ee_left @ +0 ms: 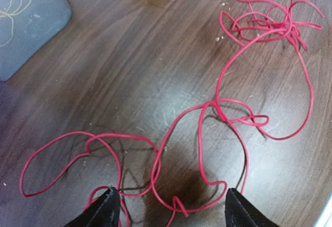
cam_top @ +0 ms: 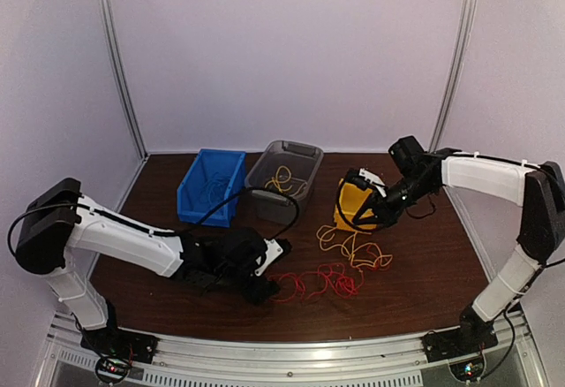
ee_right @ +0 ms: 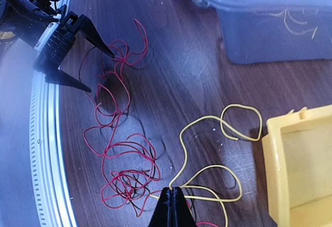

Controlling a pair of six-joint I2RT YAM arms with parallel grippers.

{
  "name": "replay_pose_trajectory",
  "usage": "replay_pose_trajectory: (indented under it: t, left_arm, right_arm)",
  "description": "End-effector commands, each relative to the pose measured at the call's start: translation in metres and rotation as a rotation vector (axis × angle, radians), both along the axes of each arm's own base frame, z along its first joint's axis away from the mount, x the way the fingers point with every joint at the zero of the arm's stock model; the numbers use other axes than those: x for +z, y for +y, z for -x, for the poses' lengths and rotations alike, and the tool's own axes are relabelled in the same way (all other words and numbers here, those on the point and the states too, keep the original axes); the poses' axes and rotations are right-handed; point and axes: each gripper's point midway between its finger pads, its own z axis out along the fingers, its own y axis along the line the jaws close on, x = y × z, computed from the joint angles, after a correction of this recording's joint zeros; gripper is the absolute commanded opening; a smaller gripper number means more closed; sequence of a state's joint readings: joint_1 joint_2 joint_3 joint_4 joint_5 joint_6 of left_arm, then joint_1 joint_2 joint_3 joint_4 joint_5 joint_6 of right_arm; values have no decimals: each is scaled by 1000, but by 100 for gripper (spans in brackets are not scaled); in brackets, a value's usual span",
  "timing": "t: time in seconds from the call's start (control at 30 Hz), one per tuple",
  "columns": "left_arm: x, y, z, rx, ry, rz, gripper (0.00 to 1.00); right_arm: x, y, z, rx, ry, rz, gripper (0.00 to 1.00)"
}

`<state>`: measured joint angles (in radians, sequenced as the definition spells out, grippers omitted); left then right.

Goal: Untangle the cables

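Note:
A red cable (cam_top: 318,283) lies in loose tangled loops on the brown table, with a yellow cable (cam_top: 353,250) just beyond it. My left gripper (ee_left: 168,209) is open and low over the table, its black fingertips (ee_left: 106,206) either side of a loop of the red cable (ee_left: 207,113). It shows at the red cable's left end in the top view (cam_top: 269,274) and from the right wrist (ee_right: 101,71). My right gripper (ee_right: 174,195) is shut and empty above the yellow cable (ee_right: 207,121). It sits in front of the yellow bin (cam_top: 360,225).
A blue bin (cam_top: 212,184) and a grey translucent bin (cam_top: 284,175) holding a yellow cable stand at the back. A yellow bin (cam_top: 353,203) stands beside my right gripper, also at the right edge of the right wrist view (ee_right: 301,170). The table's metal front rail (ee_right: 44,149) runs close by.

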<state>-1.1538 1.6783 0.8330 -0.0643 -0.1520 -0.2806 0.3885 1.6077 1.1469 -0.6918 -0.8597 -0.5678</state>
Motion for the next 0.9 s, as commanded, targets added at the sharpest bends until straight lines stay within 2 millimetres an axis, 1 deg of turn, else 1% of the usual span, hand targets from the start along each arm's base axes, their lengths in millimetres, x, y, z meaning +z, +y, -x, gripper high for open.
replay_pose_trajectory:
  t: [0.0, 0.07, 0.1, 0.13, 0.2, 0.27, 0.3, 0.37, 0.4, 0.43, 0.47, 0.53, 0.6, 0.63, 0.67, 0.7, 0.8, 0.87]
  left_arm:
    - [56, -11, -11, -7, -92, 83, 72]
    - [75, -13, -14, -8, -122, 109, 72]
    - [85, -14, -15, -5, -135, 131, 73]
    - [96, -17, -16, -4, -148, 153, 73]
    - [117, -25, -20, 1, -173, 217, 73]
    - [136, -39, -24, 6, -187, 287, 72]
    - [142, -47, -27, 9, -181, 310, 71]
    - [151, -67, -31, 5, -162, 340, 70]
    - [152, -76, -36, 24, -146, 347, 68]
    - [155, -85, -40, 44, -131, 364, 66]
    - [152, -94, -42, 53, -105, 379, 63]
    - [149, -115, -43, 45, -61, 414, 55]
    - [143, -134, -47, 55, -23, 446, 48]
    - [129, -143, -48, 56, 5, 435, 46]
    - [123, -151, -50, 61, 28, 440, 46]
    - [120, -159, -51, 59, 41, 445, 47]
    - [111, -180, -58, 56, 57, 451, 57]
    - [103, -191, -61, 54, 72, 445, 59]
  right_arm:
    - [61, 4, 0, 6, -119, -73, 0]
    - [70, 2, -1, -12, -149, -73, 0]
    - [72, 0, -2, -24, -162, -67, 2]
    - [71, -2, -2, -29, -173, -55, 6]
    - [64, -8, -1, -40, -194, -25, 9]
    - [56, -15, 0, -67, -207, -5, 11]
    - [53, -18, 0, -79, -211, 0, 13]
    - [40, -24, 5, -83, -205, 30, 19]
    - [31, -28, 9, -78, -194, 59, 25]
    - [22, -33, 8, -88, -192, 88, 34]
    - [15, -40, 6, -110, -188, 103, 44]
    - [10, -55, 0, -166, -172, 63, 51]
    - [3, -77, -10, -245, -155, 29, 54]
    - [1, -87, -14, -272, -156, 34, 55]
    - [0, -92, -17, -289, -157, 42, 55]
    - [0, -96, -20, -307, -162, 48, 55]
    - [3, -100, -23, -332, -185, 51, 56]
    - [2, -101, -24, -336, -188, 57, 56]
